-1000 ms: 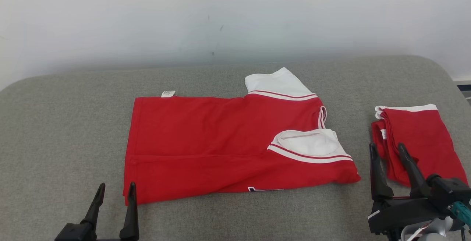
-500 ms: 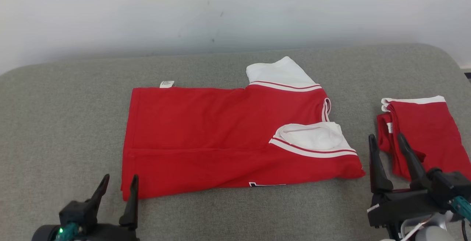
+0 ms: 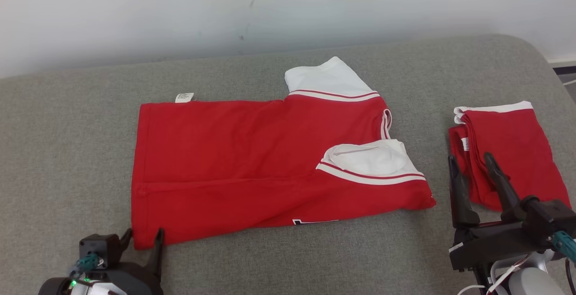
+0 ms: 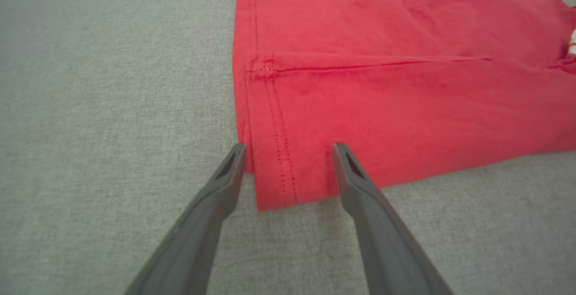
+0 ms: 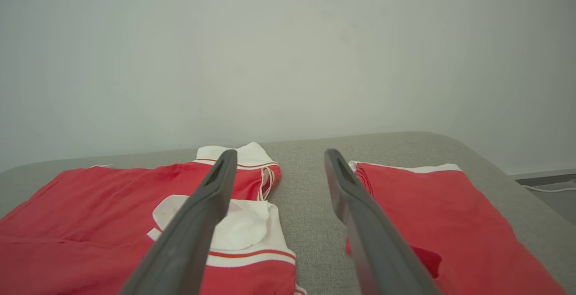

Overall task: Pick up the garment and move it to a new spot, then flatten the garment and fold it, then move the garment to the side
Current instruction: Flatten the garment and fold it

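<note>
Table: a broad surface (image 3: 67, 151) covered in grey woven fabric, with rounded far corners, set against the wall.
Room: a plain pale wall (image 3: 288, 6) with a few faint dark marks; past the table's far right corner, a strip of dark floor (image 3: 568, 70) with a white cable on it.
Garment: a red T-shirt (image 3: 252, 169) with white, red-striped sleeves lies spread mid-table, partly folded lengthwise, with a small white label (image 3: 184, 97) at its far left corner.
Second garment: a folded red piece (image 3: 513, 151) with a white edge lies near the table's right side, apart from the T-shirt.
Left gripper (image 4: 289, 147): open, low at the T-shirt's near left hem corner, one finger just off the edge and the other over the red cloth.
Right gripper (image 3: 469, 156): open and empty, raised above the gap between the two garments.
</note>
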Tool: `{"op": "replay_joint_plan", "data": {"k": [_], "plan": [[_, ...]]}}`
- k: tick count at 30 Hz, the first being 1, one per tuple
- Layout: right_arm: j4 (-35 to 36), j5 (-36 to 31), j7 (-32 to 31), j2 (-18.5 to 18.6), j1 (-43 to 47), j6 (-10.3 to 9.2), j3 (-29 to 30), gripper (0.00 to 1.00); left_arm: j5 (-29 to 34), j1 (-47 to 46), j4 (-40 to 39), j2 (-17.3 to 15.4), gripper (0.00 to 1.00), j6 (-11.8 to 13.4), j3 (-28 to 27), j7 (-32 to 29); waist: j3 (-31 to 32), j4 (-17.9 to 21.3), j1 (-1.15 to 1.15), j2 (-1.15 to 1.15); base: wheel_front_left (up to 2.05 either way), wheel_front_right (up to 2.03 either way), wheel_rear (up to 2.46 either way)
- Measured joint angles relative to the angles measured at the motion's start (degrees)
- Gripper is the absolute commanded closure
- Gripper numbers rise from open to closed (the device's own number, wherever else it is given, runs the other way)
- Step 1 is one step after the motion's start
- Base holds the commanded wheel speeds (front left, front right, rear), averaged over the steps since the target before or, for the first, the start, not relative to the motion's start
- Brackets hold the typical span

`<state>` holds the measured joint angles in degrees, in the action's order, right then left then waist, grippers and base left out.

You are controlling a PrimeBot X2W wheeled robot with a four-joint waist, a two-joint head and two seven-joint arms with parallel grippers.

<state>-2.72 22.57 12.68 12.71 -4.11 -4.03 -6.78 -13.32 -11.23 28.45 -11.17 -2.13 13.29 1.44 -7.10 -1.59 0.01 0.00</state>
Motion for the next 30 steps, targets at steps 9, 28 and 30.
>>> {"op": "replay_joint_plan", "data": {"k": [9, 28, 30], "plan": [[-0.37, -0.08, -0.09, 0.04, -0.02, 0.08, -0.57, 0.00, -1.34, -1.66, 4.49, 0.43, 0.79, -0.42, -0.07, -0.92, -0.40, -0.03, 0.00, 0.00, 0.00, 0.00, 0.00], [-11.95, -2.44, -10.51, 0.98, -4.43, 0.78, -4.89, 0.00, -1.22, -7.22, 7.64, 2.82, 1.00, -1.00, 1.83, -0.31, -3.06, -2.09, 0.00, 0.00, 0.00, 0.00, 0.00], [-12.74, -2.44, -11.13, 0.90, -4.45, 0.48, -4.64, 0.00, -1.23, -7.49, 7.98, 3.05, 1.00, -1.12, 1.91, -0.04, -3.33, -2.48, 0.00, 0.00, 0.00, 0.00, 0.00]]}}
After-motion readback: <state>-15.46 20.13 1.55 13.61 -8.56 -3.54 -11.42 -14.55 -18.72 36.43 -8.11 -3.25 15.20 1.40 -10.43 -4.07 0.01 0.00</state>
